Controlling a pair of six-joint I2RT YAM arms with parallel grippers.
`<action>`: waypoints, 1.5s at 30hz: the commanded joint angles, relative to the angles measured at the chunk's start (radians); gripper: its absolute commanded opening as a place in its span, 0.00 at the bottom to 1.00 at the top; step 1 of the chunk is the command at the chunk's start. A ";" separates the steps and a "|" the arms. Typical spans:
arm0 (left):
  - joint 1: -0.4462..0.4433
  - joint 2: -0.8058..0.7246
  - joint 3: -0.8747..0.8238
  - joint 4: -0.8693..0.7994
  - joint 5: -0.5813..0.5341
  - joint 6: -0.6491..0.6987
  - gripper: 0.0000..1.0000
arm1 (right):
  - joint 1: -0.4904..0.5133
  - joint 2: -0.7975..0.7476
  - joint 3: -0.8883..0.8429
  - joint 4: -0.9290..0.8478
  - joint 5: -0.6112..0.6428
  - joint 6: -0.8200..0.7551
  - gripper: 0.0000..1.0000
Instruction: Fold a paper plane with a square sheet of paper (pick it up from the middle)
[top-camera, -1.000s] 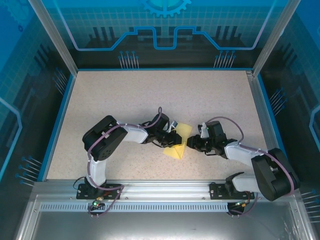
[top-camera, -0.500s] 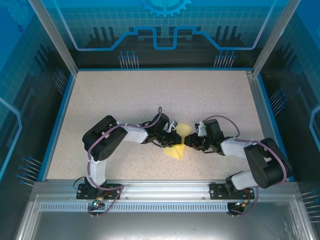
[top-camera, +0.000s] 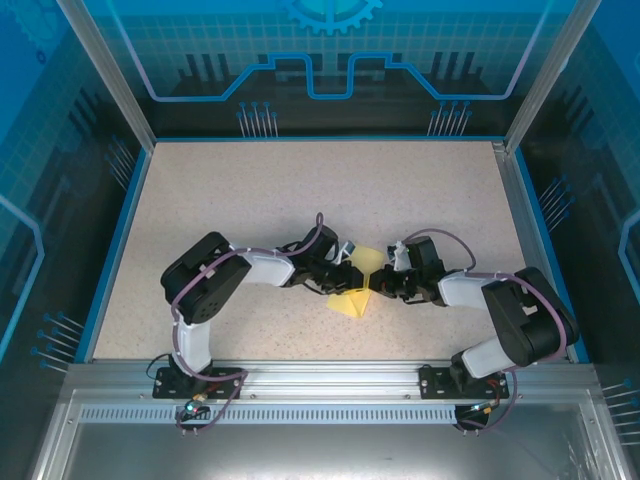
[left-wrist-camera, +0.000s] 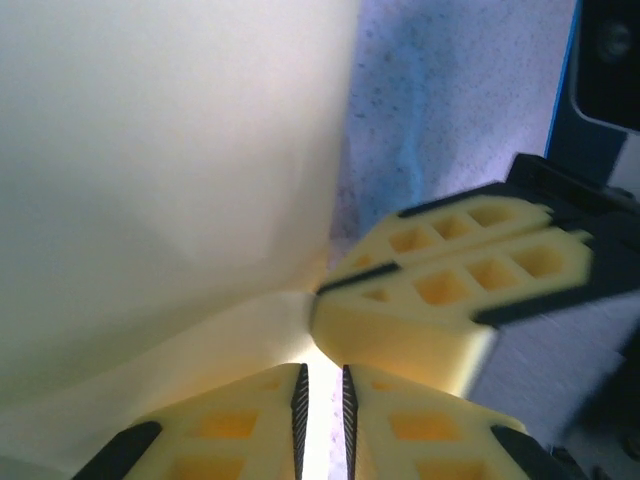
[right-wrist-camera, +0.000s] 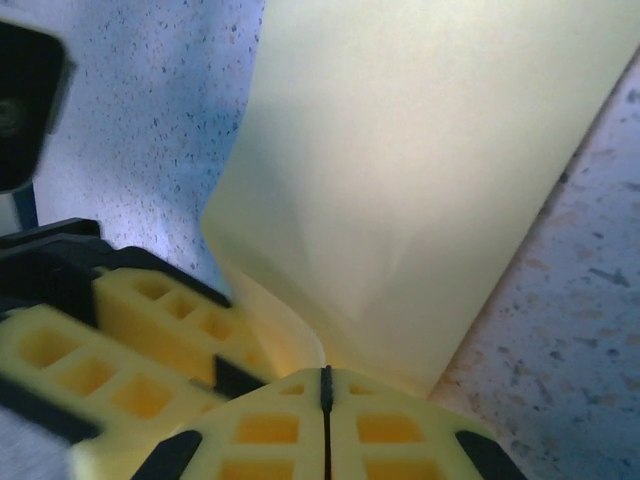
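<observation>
Right gripper (top-camera: 377, 287) reached paper (top-camera: 352, 304); speckled table (top-camera: 250, 195), blue walls (top-camera: 60, 150).

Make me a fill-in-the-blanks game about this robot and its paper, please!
The paper is pale ____. The left arm plus the right arm makes ____ arms. Under the paper is a speckled ____. The walls are ____.
Missing words: yellow, two, table, blue.

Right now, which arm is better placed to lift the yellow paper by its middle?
Right, probably. The right gripper has its jaws shut on the middle of the square sheet of paper. The left gripper is there too, but its jaws show a narrow gap, so its hold looks less sure.
</observation>
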 joint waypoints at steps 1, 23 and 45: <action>0.000 -0.075 0.045 -0.104 -0.014 0.087 0.22 | -0.015 0.017 0.027 -0.051 0.021 -0.052 0.06; 0.047 0.130 0.424 -0.612 -0.189 0.544 0.23 | -0.014 0.019 0.080 -0.148 0.011 -0.140 0.03; 0.046 0.215 0.492 -0.677 -0.236 0.649 0.24 | -0.006 0.039 0.124 -0.179 0.022 -0.163 0.03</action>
